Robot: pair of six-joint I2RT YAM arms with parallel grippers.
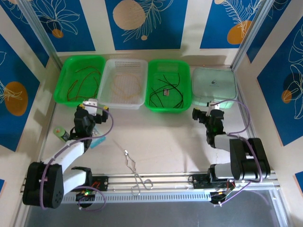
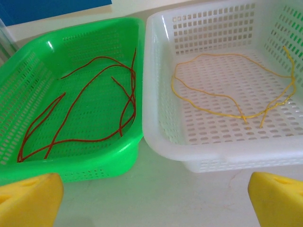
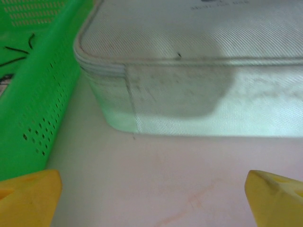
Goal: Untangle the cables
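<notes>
Red cables (image 2: 78, 98): several loose strands curved across the floor of the left green basket (image 2: 71, 168), not knotted as far as I can tell; yellow-orange cable (image 2: 215, 95): one open loop lying flat in the white basket (image 2: 156, 71), ends toward its near wall; black cables (image 1: 166, 87): loose curls in the right green basket (image 1: 154, 75), with a small pale item among them, too small to identify.

The three baskets stand side by side along the far edge of the table (image 1: 165, 137), walls touching or nearly so; a pale fabric-covered case (image 3: 189, 94) sits just beside the right green basket, at the far right corner.

Left gripper (image 2: 152, 201): yellow pads spread wide, nothing between them, held over bare table just short of the seam between the left green and white baskets; right gripper (image 3: 151, 198): pads likewise wide apart and empty, facing the near wall of the fabric-covered case.

Metal forceps (image 1: 135, 172) lie on the table toward its near edge, between the two arm bases, well apart from the baskets.
</notes>
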